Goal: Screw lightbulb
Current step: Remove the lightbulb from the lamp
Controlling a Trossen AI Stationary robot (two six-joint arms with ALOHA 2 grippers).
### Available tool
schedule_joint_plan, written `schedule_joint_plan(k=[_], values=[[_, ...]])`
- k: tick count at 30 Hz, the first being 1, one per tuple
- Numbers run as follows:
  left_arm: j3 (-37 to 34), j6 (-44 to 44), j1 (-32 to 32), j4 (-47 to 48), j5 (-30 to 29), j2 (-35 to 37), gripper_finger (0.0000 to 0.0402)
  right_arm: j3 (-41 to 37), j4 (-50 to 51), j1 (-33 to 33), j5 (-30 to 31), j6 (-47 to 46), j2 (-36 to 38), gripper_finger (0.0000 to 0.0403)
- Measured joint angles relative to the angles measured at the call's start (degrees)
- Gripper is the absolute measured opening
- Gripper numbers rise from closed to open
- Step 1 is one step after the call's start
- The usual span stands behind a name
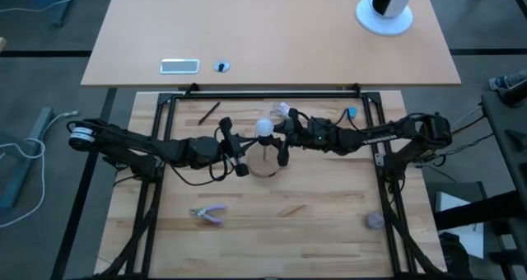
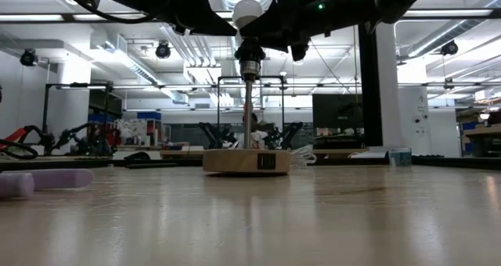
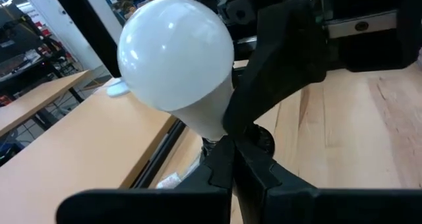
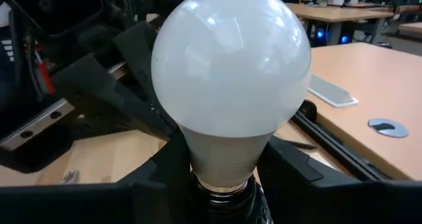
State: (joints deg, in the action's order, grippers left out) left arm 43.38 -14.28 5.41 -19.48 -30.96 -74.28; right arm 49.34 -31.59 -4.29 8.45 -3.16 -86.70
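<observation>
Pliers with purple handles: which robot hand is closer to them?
Left. The left gripper is up the table from the pliers, on their side of the lightbulb; the right gripper, gripping the lightbulb, is on the far side.

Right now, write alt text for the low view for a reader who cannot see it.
A white lightbulb stands upright atop a thin post rising from a round wooden base on the table. Dark robot arms crowd around the bulb from above. A pale purple object lies at the far left, with a workshop behind.
</observation>
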Motion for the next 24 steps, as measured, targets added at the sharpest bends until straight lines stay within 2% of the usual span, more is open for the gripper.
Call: schedule_joint_plan(k=[6, 10, 17, 24], values=[[0.0, 0.0, 0.0, -0.1, -2.5, 0.0, 0.0, 0.1, 2.5, 0.3, -0.3, 2.9, 0.1, 0.0143], [0.0, -0.3, -0.2, -0.3, -5.0, 0.0, 0.0, 0.2, 4.7, 0.7, -0.2, 4.8, 0.6, 0.0163], [0.0, -2.3, -1.1, -3.3, -4.5, 0.0, 0.0, 0.0, 13.4, 1.0, 0.7, 3.4, 4.2, 0.0201], [0.0, -3.2, -1.4, -4.2, -3.9, 0.0, 0.0, 0.0, 13.4, 1.0, 0.7, 3.1, 6.9, 0.0204]])
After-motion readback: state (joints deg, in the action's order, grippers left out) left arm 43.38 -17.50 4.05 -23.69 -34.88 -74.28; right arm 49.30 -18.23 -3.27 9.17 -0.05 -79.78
